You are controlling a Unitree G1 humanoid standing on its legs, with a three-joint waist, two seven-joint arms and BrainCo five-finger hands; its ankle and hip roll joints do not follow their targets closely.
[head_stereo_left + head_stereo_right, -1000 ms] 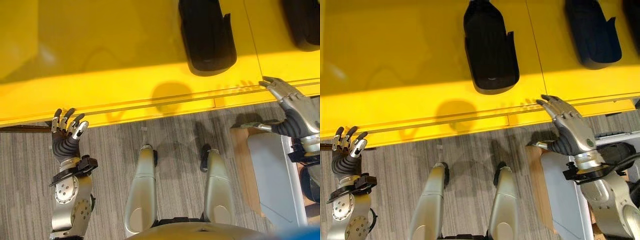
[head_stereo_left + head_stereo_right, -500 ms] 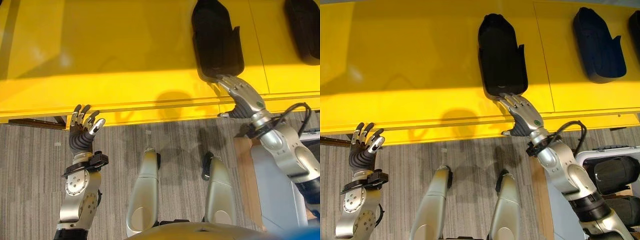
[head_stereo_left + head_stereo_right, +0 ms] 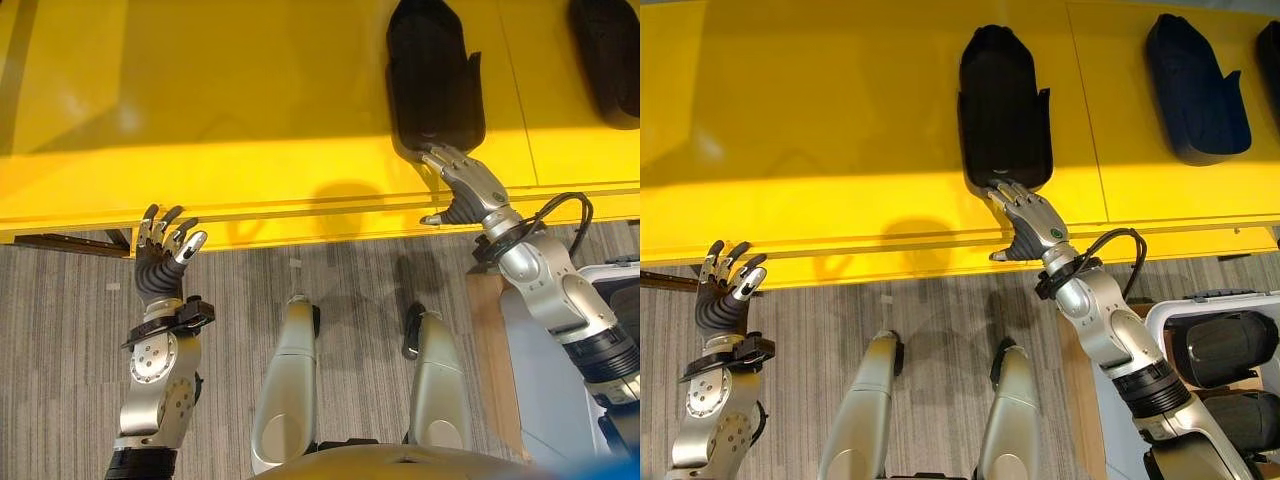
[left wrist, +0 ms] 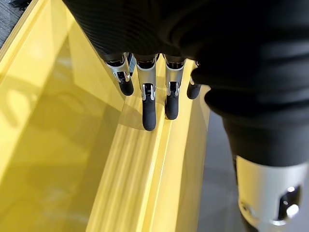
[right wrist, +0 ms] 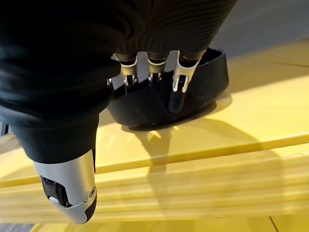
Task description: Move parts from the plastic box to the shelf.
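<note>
The long black moulded plastic part [image 3: 1003, 108] lies flat on the glossy yellow shelf [image 3: 820, 130], set back from the shelf's front lip, which suggests it is being nudged into its resting place rather than carried. The right hand [image 3: 1025, 218] reaches over that lip with fingers [image 5: 177, 92] extended and uncurled, their tips apparently touching the part's near end, gripping nothing. The left hand [image 3: 162, 255] hovers open and empty at the shelf's front edge, well apart from the part.
</note>
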